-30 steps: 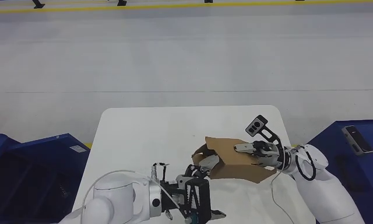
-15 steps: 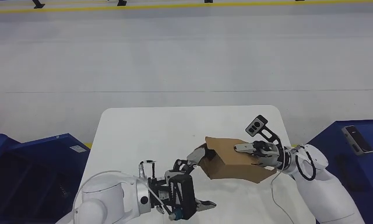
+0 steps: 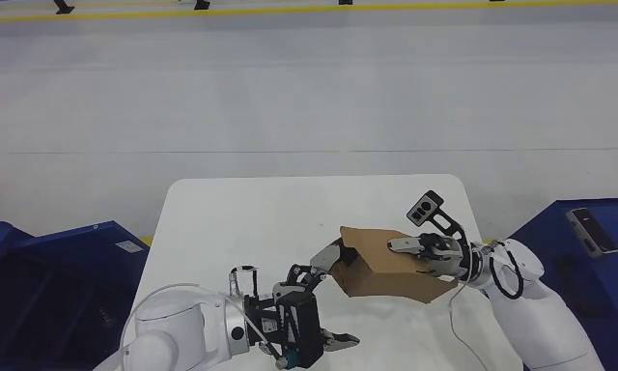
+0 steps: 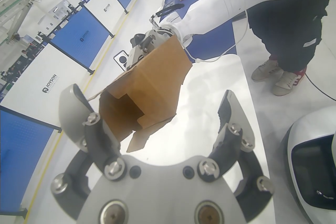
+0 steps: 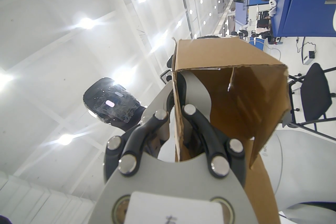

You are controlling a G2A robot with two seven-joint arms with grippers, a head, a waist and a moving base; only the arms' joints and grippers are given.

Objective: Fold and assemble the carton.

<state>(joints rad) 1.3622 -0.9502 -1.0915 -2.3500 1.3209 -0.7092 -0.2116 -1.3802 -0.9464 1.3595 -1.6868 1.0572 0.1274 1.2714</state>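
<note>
Carton [image 3: 391, 267] of plain brown board sits at the near right part of the white counter [image 3: 241, 226], lying on its side. One open end faces the left hand [image 4: 149, 93], and its loose flaps hang around that opening, the lowest one reaching down toward the counter. Whether the carton's weight rests on the counter, I cannot tell.

The right hand [image 5: 178, 104] is clenched on the carton's far end. It pinches one wall of board, with one finger inside the carton and the other outside.

The left hand is released, its two fingers spread wide at the open end. One finger is just beside the edge of the opening; contact there cannot be judged. The other finger is well apart, over bare counter.

As for writing, the carton faces in sight are bare board. In the left wrist view, white and blue panels [image 4: 50, 83] on the floor beyond the counter carry a dark logo with a line of print. A white label [image 5: 173, 212] on the right wrist shows part of one dark character, cut off at the edge.
</note>
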